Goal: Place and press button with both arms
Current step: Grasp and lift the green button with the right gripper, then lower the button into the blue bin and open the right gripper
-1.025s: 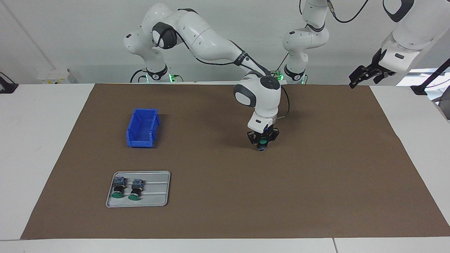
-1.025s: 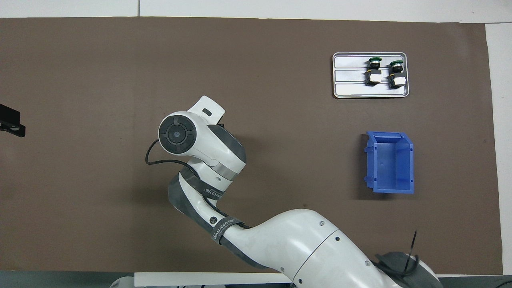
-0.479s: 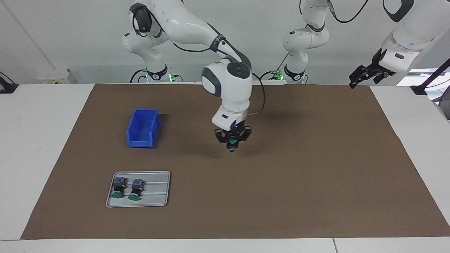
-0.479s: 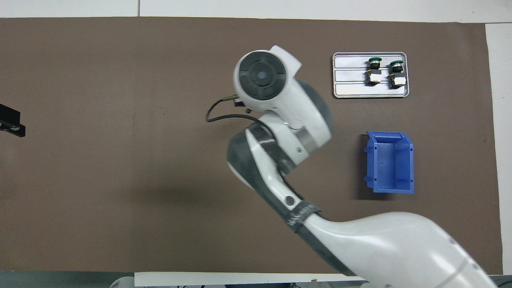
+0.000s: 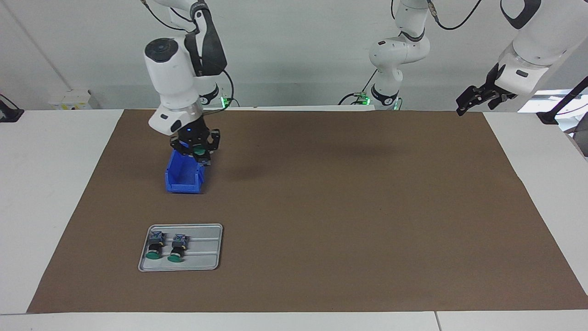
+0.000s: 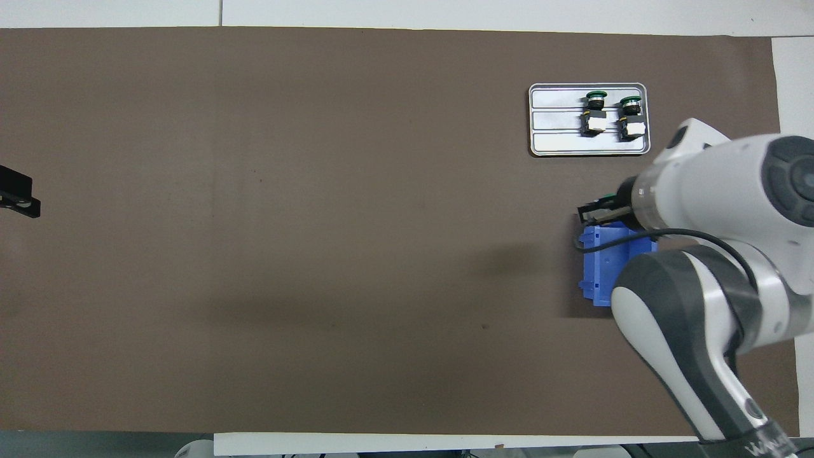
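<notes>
Green-capped button [image 5: 199,150] in right end effector [image 5: 197,154] over blue bin [image 5: 183,179]

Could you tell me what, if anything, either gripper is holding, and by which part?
The right gripper holds a button over the blue bin; the gripped part cannot be told. The left gripper holds nothing.

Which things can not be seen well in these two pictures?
- Blue bin: overhead view, mostly covered by the right arm; its inside is hidden.
- Button in the right gripper: facing view, only the green cap shows between the fingers.
- Left gripper: overhead view, cut off by the picture edge.
</notes>
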Robot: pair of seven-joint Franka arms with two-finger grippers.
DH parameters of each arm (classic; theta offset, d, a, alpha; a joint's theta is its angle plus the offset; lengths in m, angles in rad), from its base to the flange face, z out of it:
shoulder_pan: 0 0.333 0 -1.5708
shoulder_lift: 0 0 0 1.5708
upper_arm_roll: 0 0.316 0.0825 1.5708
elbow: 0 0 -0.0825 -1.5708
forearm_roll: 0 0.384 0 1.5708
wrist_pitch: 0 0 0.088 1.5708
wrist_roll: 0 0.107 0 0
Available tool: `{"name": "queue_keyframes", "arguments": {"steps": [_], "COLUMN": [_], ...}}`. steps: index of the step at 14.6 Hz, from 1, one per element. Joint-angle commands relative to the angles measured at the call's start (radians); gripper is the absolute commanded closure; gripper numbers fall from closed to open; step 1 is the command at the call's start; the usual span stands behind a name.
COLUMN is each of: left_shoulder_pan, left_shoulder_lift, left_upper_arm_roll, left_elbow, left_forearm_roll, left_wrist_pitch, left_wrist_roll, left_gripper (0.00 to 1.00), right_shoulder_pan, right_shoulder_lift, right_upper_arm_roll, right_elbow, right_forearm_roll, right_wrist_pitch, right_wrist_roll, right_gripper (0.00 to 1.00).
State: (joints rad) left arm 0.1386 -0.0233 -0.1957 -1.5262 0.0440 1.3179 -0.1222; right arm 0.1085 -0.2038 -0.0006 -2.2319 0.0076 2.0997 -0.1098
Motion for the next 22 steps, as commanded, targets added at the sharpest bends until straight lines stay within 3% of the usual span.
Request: {"name": "queue_keyframes", "arguments": {"steps": [1, 5, 9, 14, 18, 19, 22], "left_shoulder_pan": [0.01, 0.01, 0.01, 0.012, 0.012, 0.01, 0.01], "left_shoulder_lift": [-0.021, -0.021, -0.021, -0.021, -0.021, -0.021, -0.021], "left_upper_arm_roll": [-0.007, -0.007, -0.007, -0.007, -0.007, -0.007, -0.007], "left_elbow": [-0.028, -0.028, -0.028, -0.028, -0.028, -0.028, -0.028], "left_forearm_roll": [0.011, 0.011, 0.011, 0.011, 0.011, 0.011, 0.011], "left_wrist_pitch": [0.012, 0.012, 0.012, 0.012, 0.012, 0.012, 0.012], "left_wrist_roll": [-0.001, -0.001, -0.001, -0.001, -0.001, -0.001, -0.001], "left_gripper": [0.0, 0.0, 0.0, 0.0, 0.0, 0.0, 0.0], "right_shoulder_pan": [-0.05, -0.112, -0.109, -0.105, -0.105, -0.105, -0.107], "right_shoulder_lift": [-0.028, 0.037, 0.13, 0.136, 0.135, 0.135, 0.135], "right_upper_arm_roll": [0.014, 0.014, 0.014, 0.014, 0.014, 0.014, 0.014], "right_elbow": [-0.081, -0.084, -0.106, -0.153, -0.167, -0.167, -0.167], "right_forearm_roll": [0.02, 0.031, 0.037, 0.037, 0.037, 0.037, 0.035], "right_wrist_pitch": [0.043, 0.063, 0.172, 0.224, 0.227, 0.227, 0.221], "right_wrist_roll": [-0.034, 0.024, 0.053, 0.047, 0.042, 0.042, 0.039], "right_gripper": [0.99, 0.99, 0.99, 0.97, 0.82, 0.73, 0.65]}}
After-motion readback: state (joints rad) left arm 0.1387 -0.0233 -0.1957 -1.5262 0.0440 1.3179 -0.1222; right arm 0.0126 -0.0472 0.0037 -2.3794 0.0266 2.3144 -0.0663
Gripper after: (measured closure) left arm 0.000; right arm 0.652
